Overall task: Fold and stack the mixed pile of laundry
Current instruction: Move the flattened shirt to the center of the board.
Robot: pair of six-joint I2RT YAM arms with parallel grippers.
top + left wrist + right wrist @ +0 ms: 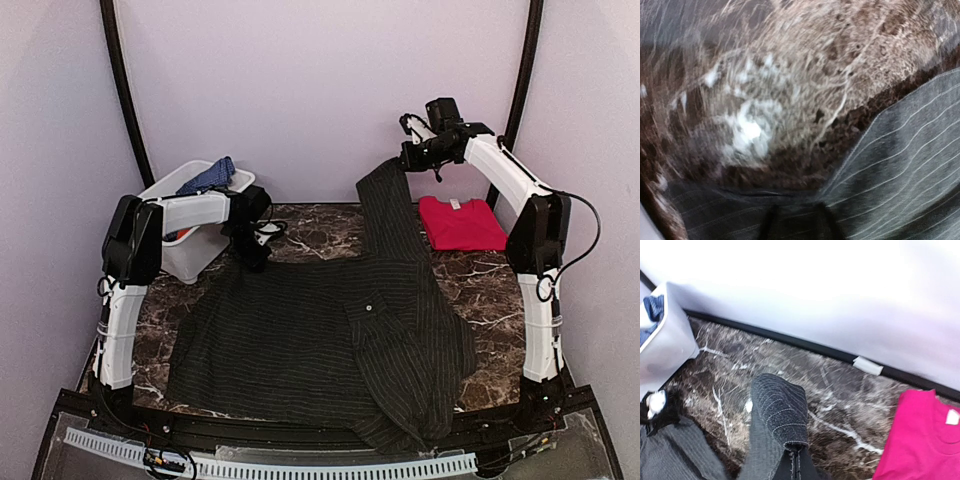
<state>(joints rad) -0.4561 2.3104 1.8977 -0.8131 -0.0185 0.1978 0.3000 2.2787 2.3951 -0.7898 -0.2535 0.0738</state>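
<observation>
The dark charcoal pinstriped shirt (320, 340) lies spread over the marble table. My right gripper (404, 160) is shut on one sleeve and holds it high above the back of the table. In the right wrist view the cuff (780, 410) drapes over the closed jaws (800, 462). My left gripper (256, 250) is low at the shirt's back left edge. In the left wrist view its dark fingers (771, 222) are close together, still closing on the pinstriped cloth (900, 165). A folded red cloth (460, 222) lies at the back right. A blue checked garment (210, 176) sits in the bin.
A white plastic bin (195, 255) stands at the back left, right beside my left arm. An orange piece shows at its wall (178, 236). The shirt's front hem hangs over the table's near edge (400, 430). Bare marble (320, 232) lies between the grippers.
</observation>
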